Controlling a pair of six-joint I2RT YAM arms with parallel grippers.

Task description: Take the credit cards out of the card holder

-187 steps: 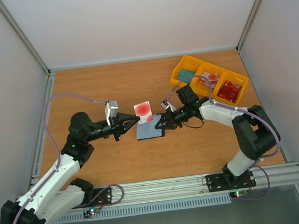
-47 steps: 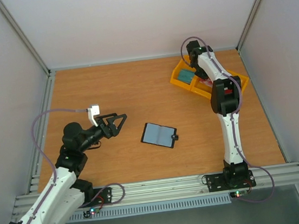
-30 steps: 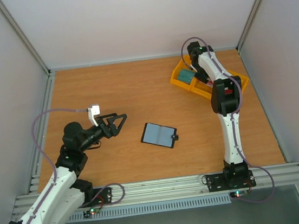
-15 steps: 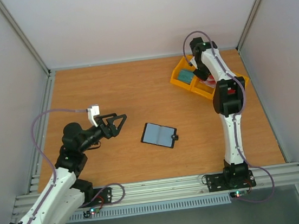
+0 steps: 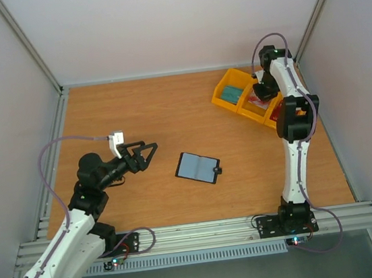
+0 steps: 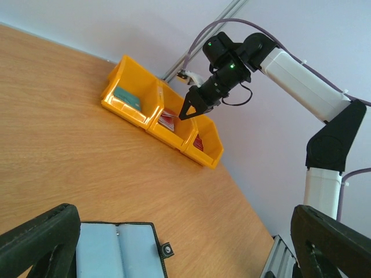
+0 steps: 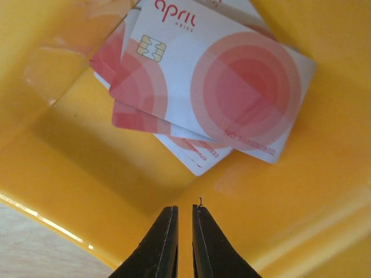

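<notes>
The card holder (image 5: 198, 167) lies open and flat on the table, grey-blue inside with dark edges and a small black tab (image 6: 168, 249). No card shows in it. Several red-and-white credit cards (image 7: 232, 87) lie stacked in the middle compartment of the yellow tray (image 5: 225, 100). My right gripper (image 7: 184, 211) hangs just above them, jaws almost touching with nothing between. From the left wrist view its tip (image 6: 184, 116) points down into that compartment. My left gripper (image 5: 148, 154) stands wide open and empty, left of the card holder (image 6: 116, 249), apart from it.
The yellow tray (image 6: 130, 119) sits at the back right by the wall. Its left compartment holds a teal item (image 5: 233, 93), its right one something red (image 6: 197, 143). The right arm rises tall along the right side. An aluminium rail (image 5: 204, 233) borders the near edge.
The right arm has swung to the right over the tray and come down, and its jaws have drawn together on nothing. The left arm and the card holder have moved.
</notes>
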